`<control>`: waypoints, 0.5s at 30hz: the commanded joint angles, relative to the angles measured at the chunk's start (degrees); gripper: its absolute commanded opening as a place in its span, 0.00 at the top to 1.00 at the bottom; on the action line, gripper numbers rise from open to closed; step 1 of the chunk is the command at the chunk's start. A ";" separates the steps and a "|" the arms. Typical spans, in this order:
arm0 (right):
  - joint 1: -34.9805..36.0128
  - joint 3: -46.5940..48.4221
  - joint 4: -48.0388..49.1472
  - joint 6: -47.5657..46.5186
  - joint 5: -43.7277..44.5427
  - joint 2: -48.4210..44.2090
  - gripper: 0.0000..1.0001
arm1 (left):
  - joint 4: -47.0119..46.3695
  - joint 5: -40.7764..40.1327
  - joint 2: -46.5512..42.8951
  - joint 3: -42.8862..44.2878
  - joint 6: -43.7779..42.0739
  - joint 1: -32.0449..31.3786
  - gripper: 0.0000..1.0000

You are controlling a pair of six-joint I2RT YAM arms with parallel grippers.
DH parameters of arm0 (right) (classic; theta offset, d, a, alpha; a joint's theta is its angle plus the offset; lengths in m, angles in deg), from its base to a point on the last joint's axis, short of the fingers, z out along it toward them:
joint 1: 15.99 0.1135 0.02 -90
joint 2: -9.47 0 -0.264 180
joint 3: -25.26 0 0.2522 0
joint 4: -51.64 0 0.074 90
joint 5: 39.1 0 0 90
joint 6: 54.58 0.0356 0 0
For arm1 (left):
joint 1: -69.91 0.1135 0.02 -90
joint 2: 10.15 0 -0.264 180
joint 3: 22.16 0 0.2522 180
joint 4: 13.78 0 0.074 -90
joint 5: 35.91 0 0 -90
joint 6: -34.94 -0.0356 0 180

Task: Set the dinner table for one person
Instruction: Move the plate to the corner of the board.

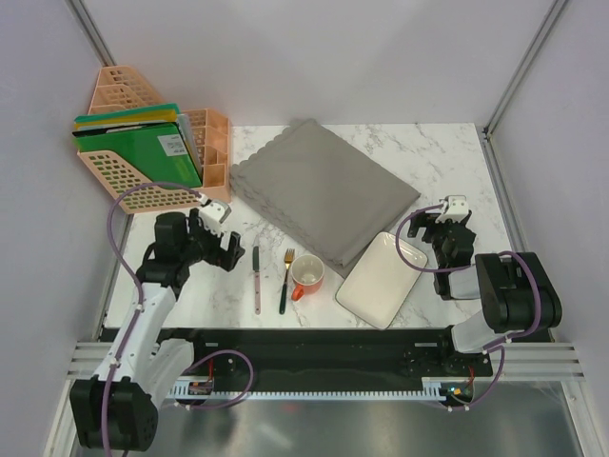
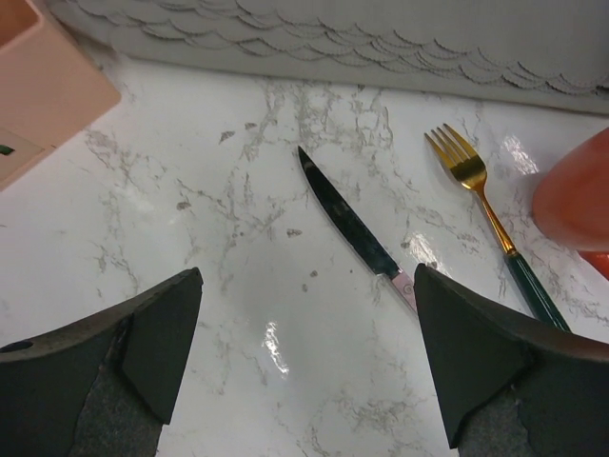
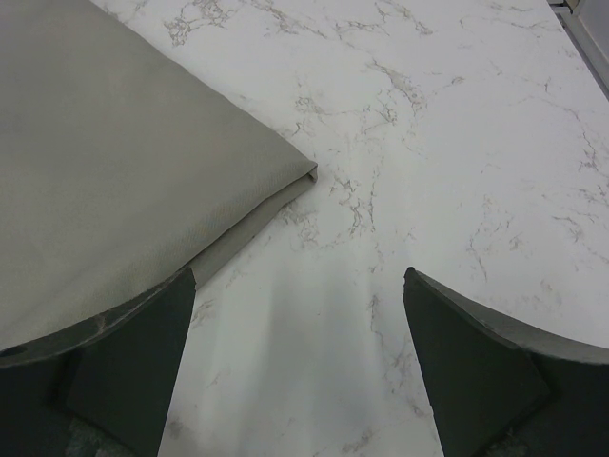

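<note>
The white marble dinner table [image 1: 428,157] carries a folded grey scallop-edged placemat [image 1: 319,190], a white rectangular plate [image 1: 383,278], an orange mug [image 1: 307,276], a gold fork with a green handle [image 1: 285,281] and a dark knife with a pink handle [image 1: 256,278]. My left gripper [image 1: 217,243] is open and empty, just left of the knife [image 2: 357,230]; the fork [image 2: 481,205] and the mug [image 2: 576,195] also show in the left wrist view. My right gripper [image 1: 430,224] is open and empty over bare marble, beside the placemat's corner [image 3: 124,181].
A peach mesh file organizer [image 1: 143,152] with green and yellow folders stands at the back left, its corner visible in the left wrist view [image 2: 43,95]. Grey walls enclose the table. A metal rail runs along the right edge [image 1: 504,200].
</note>
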 commanded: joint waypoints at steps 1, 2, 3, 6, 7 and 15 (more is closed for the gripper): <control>0.25 0.00 1.60 0.57 -0.69 -0.31 0.02 | -5.81 -1.76 -4.30 2.14 2.33 0.22 0.00; 0.17 0.00 1.60 0.57 -0.69 -0.23 0.02 | -6.25 -2.98 -4.67 2.14 2.07 0.22 0.00; 0.17 0.00 1.60 0.57 -0.69 -0.31 0.02 | -6.17 -4.21 -4.93 2.06 1.54 0.22 0.00; 0.25 0.00 1.51 0.66 -0.69 -0.23 0.02 | -6.17 -4.84 -4.32 0.48 -0.04 0.22 0.00; 0.25 0.08 1.51 0.66 -0.69 -0.14 0.02 | -6.25 -4.76 -3.80 -0.05 -0.48 0.22 0.00; 0.52 -0.09 1.86 -0.13 -2.36 -0.66 0.02 | -10.04 -3.70 2.79 -1.82 0.13 0.22 0.00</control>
